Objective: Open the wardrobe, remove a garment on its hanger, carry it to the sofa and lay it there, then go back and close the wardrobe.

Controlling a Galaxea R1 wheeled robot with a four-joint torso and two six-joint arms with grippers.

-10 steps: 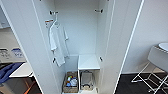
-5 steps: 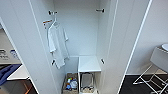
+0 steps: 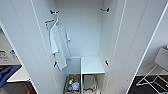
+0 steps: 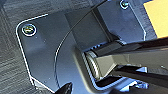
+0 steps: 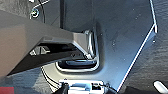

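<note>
— Head view is showing the wardrobe (image 3: 82,37) standing wide open, both doors swung out. What is hanging inside?

— A white shirt (image 3: 59,45) is hanging at the left from the rail; a low shelf (image 3: 92,65) is sitting at the bottom right, with baskets (image 3: 72,85) below.

— Are the claws spread or pressed together?

— The right one is spread; I cannot tell for the left one.
</note>
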